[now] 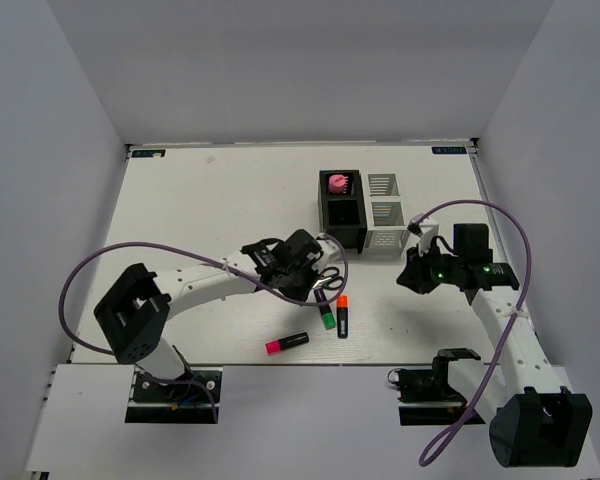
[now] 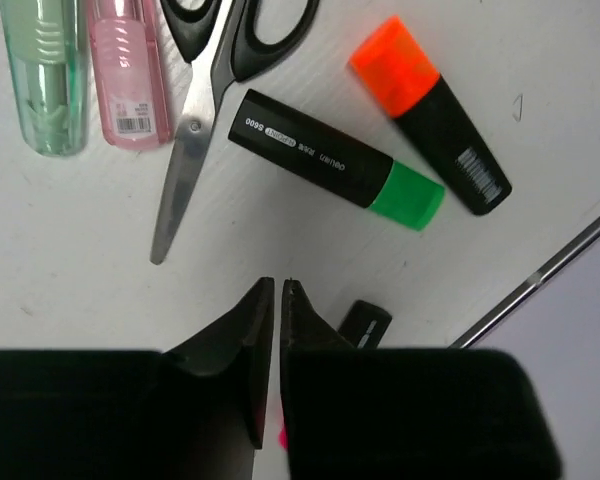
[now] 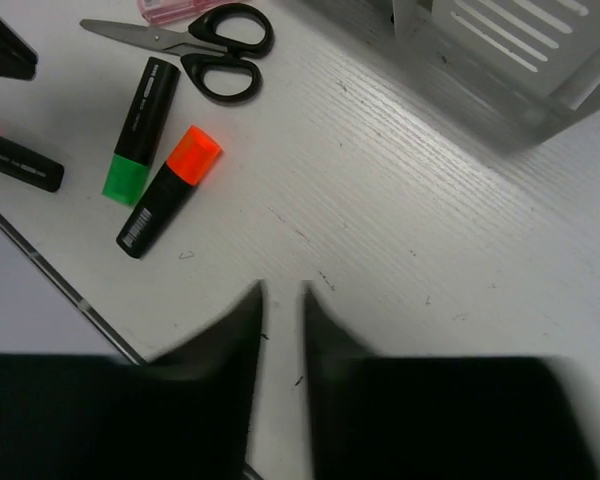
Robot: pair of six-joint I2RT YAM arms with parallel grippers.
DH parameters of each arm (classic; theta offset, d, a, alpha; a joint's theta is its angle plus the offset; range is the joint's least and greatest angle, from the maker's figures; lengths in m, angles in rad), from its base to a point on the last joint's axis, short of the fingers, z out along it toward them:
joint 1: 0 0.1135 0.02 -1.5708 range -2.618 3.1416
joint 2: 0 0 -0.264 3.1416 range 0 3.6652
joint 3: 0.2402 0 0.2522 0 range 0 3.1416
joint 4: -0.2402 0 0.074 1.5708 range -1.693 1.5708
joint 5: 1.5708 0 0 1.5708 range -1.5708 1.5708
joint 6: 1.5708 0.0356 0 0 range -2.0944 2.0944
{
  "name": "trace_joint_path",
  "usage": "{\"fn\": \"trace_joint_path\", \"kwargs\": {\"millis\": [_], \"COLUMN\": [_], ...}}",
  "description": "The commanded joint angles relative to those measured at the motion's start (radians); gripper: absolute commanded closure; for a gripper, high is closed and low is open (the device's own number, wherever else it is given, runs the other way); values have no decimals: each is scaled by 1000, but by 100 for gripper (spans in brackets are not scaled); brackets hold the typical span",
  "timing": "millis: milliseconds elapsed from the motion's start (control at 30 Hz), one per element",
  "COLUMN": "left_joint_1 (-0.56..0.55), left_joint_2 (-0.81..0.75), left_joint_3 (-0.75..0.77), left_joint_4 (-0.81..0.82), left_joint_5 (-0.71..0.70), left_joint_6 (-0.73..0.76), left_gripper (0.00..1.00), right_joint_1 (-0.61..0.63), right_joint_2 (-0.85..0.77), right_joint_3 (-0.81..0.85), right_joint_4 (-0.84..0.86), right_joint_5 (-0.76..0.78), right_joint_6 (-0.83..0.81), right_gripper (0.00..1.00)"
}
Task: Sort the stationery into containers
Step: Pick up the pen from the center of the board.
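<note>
Clearly much lies unsorted: the pink highlighter (image 1: 287,343) nearest us, then the green highlighter (image 2: 335,165), orange highlighter (image 2: 430,115) and scissors (image 2: 193,127). Our left gripper (image 2: 277,283), pinched together and empty, hangs over these on an outstretched arm, likely choosing one; our right gripper (image 3: 282,290), slightly apart and empty, hovers by the white organizer (image 1: 385,240), beside the black organizer (image 1: 345,235).

The green highlighter (image 2: 320,160) carries a line of white print along its black barrel. In the left wrist view "S600" can be read at the end away from the cap, and the brand mark near the cap looks like "deli". The orange highlighter (image 2: 435,115) bears a white barcode near its tail, digits too small to read. The pink tube (image 2: 128,70) has a white barcode label, also unreadable. Two small stickers (image 1: 145,153) at the bench's (image 1: 220,200) far corners are illegible.
</note>
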Motion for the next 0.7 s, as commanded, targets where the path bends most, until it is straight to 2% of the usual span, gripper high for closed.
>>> {"fn": "trace_joint_path", "kwargs": {"millis": [0,67,333,667], "left_joint_1": [-1,-14,-42,-24], "left_joint_2": [-29,-7,94,223], "left_joint_3": [-13,-21,-50,47], "left_joint_4": [125,179,383,429], "left_joint_5": [-5,-3,-46,-132], "left_joint_6": [-32,-31,-17,-5], "left_gripper": [78,74,67,65], "right_joint_1": [4,4,8,10], "right_joint_2": [0,11,29,25], "right_joint_3": [-1,7,12,15], "right_joint_4": [20,18,4,-3], "right_joint_5": [6,4,-5,-14], "right_joint_6": [2,4,-1,-9], "right_gripper": [64,58,58,57]}}
